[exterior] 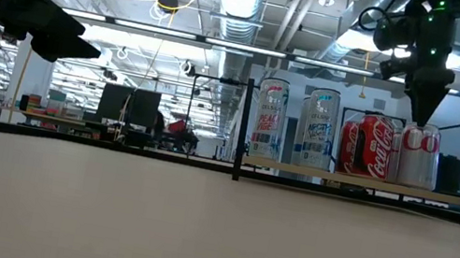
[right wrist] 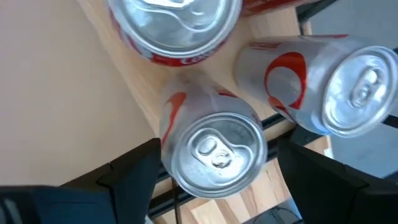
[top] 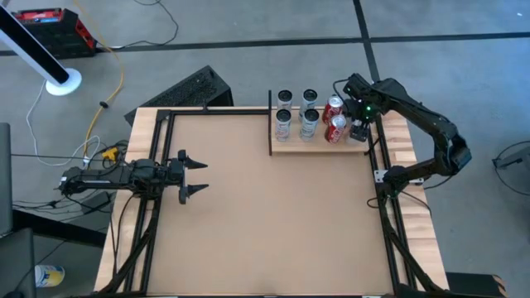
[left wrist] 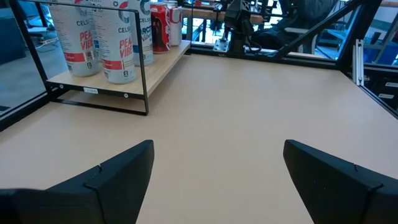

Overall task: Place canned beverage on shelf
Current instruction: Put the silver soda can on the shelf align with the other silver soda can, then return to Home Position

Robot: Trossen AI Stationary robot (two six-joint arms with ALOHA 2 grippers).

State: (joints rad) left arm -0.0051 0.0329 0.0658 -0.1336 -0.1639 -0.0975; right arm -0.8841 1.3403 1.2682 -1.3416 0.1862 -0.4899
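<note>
**Near field.** The left gripper (top: 201, 175) waits over the tabletop (top: 265, 223) at 9 o'clock, jaws spread wide and holding nothing.

**Shelf.** The shelf (top: 319, 146) lies at 1 o'clock on the table, well apart from the left arm, with its black rail (top: 270, 122) on the end facing 9 o'clock. It carries upright cans only. Four tall white cans (exterior: 269, 119) stand in two pairs next to the rail. Two red cola cans (exterior: 374, 147) stand beyond them toward 3 o'clock.

**Task item.** The silver can (right wrist: 214, 149) stands upright at the 3 o'clock end of the shelf, just beside the red cans. Judged from this, it is already placed.

**Right gripper.** The right gripper (exterior: 423, 120) hangs directly above the silver can, pointing down. Its fingers (right wrist: 134, 177) stand wide to either side of the can's top. A gap shows on at least one side, so it has hold of nothing.

**Handling assessment.**
- The can is probably a thin-walled metal cylinder, stiff if full.
- It is smooth and liable to slip or dent under a hard squeeze.
- Being tall, it could tip against its neighbours.
- The best hold is across the upper body, just below the rim.

**Far field.** A second silver can (right wrist: 336, 87) shows beside the first. It stands on the shelf too.
</note>
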